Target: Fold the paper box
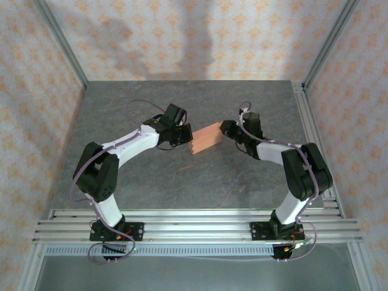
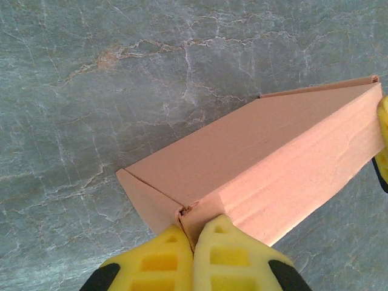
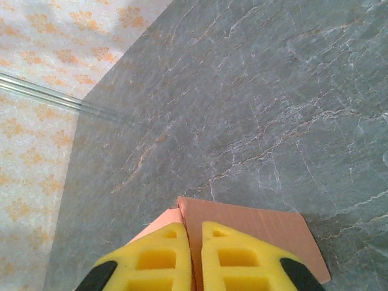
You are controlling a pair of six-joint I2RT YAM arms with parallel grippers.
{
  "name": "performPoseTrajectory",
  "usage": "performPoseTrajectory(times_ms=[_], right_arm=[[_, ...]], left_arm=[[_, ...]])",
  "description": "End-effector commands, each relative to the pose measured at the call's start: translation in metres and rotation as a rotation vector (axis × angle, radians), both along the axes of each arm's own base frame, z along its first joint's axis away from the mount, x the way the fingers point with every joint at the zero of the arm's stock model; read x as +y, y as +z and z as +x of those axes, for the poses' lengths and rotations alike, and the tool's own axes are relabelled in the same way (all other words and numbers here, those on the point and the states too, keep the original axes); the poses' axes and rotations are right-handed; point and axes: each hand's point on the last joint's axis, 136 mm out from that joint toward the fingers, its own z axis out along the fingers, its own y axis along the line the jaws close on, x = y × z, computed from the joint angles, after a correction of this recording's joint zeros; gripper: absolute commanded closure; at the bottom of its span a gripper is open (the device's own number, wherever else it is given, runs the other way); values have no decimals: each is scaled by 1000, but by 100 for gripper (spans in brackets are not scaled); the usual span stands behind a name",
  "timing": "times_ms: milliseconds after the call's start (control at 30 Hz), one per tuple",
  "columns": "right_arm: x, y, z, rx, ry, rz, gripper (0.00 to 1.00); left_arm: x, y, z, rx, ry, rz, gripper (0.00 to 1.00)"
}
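**Paper box**: salmon-pink card, already formed into a long, brick-like box. It sits over the middle of the desk, spanning the gap between the two arms.

**Left gripper**: jaws narrow, pinched on the box's left corner. The yellow fingertips meet on the seam where two walls join. Judged purpose: to keep that corner joint pressed shut.

**Right gripper**: jaws also narrow, nipping a card edge at the box's far right end, with the edge running up between the pads. Judged purpose: to brace the opposite end so the box cannot swing or spring open while the left corner is pressed.

**Not established:**
- Whether the underside rests on the desk or hangs just clear of it.
- Whether the left corner seam is properly tucked; a small ragged gap shows there.
- The interior, which is hidden.
- The box's near part in the right wrist view, which is cut off by the frame.
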Motion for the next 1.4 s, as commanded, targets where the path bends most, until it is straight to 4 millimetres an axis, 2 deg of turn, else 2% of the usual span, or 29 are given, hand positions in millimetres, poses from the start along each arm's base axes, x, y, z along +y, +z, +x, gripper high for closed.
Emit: performPoseTrajectory(times_ms=[0,100,167,200,267,367,433,567,633,733,800,933,967,1000,1033,1100,1133,1200,1300,1367], right_arm=[[-3,-11,-7,58,14,-61,87],[-1,8,-2,15,21,-56,66],[-2,4,-2,22,22,-61,65],[-2,-5,-3,40,26,-66,66],[-3,-21,-6,71,19,-65,72],[-5,-37,-11,95,1,-52,81],[-6,-36,-13,95,-1,-47,86],[-6,-18,-10,60,4,-55,89],[-4,0,-6,26,11,-60,85],[-4,24,0,-20,4,-58,67],[-7,37,4,-42,-12,-60,55],[-19,56,5,-67,-51,-42,31],[-22,58,4,-69,-55,-40,27],[-26,60,3,-73,-63,-38,24],[-31,62,1,-77,-71,-39,22],[-39,64,-4,-82,-88,-48,20],[-43,64,-6,-83,-94,-55,20],[-51,65,-12,-86,-103,-70,19],[-61,65,-19,-85,-113,-87,19],[-66,65,-23,-85,-120,-94,18]], left_arm=[[29,-69,-53,260,-16,181,96],[28,-63,-51,246,-12,176,71],[28,-62,-51,244,-10,171,64],[27,-62,-51,244,-11,167,62],[26,-64,-51,247,-11,161,63],[27,-74,-54,266,-10,172,84],[27,-80,-56,281,-11,170,93],[24,-76,-54,272,-12,161,94],[23,-63,-48,237,-14,160,84],[21,-40,-35,181,-24,163,61],[19,-23,-26,139,-30,166,53],[21,18,-5,-3,-86,210,48],[23,27,0,-38,-96,227,47],[24,37,5,-82,-128,254,37],[25,47,9,-124,-152,270,32],[22,64,17,-207,-205,285,28],[20,70,21,-244,-228,292,20],[7,83,26,-322,-343,293,10],[-15,91,26,-417,-546,327,1],[-25,91,27,-454,-656,371,1]])
